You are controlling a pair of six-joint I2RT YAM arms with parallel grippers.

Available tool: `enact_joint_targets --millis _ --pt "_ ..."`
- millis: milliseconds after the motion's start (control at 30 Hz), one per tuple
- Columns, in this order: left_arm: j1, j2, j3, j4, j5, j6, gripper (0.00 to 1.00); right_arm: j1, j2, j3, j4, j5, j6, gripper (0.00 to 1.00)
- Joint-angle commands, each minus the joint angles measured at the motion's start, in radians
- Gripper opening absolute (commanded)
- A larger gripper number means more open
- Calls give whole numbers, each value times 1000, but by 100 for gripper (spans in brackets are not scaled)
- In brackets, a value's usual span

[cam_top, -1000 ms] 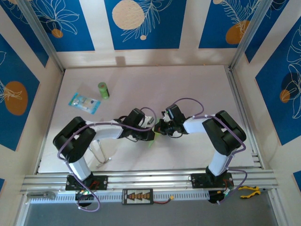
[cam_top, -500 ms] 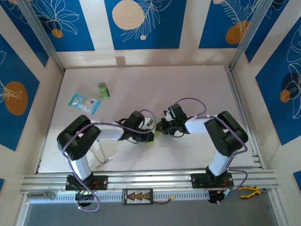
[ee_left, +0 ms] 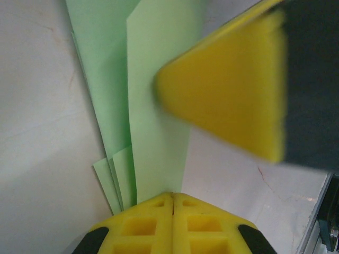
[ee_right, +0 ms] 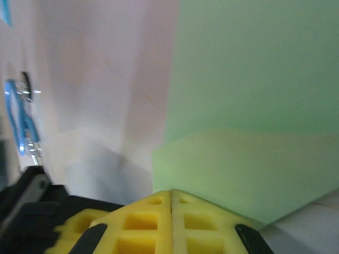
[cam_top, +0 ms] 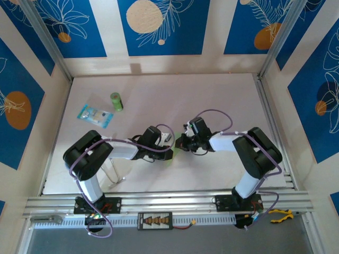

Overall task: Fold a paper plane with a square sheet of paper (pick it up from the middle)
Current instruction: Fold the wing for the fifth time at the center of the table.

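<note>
The pale-green sheet of paper lies folded in long layers on the white table, several edges fanned at its near end. My left gripper is shut, its tips resting on the paper's near edge. My right gripper is also shut, its tips on a folded flap of the paper. From above, both grippers meet at mid-table, left and right, and cover most of the paper, leaving a green sliver. A yellow pad of the right gripper shows blurred in the left wrist view.
A small green cylinder and a clear blue-printed packet lie at the back left. A thin metal stand sits by the left arm's base. Walls enclose the table, with a rail along the right side.
The left arm has shifted slightly left, and its wrist sits a little lower over the paper. Both grippers stay shut at the same spot.
</note>
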Motion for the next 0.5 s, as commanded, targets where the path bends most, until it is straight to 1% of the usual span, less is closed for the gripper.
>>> enact_joint_targets --millis 0,133,467 --pt "5 16 -39 -164 -30 12 0 -20 51 25 -32 33 -18 3" --pt "7 11 -46 -178 -35 25 0 -77 90 24 -14 8 -13 3" --pt "5 27 -64 -163 -17 24 0 -201 124 85 -119 69 7 3"
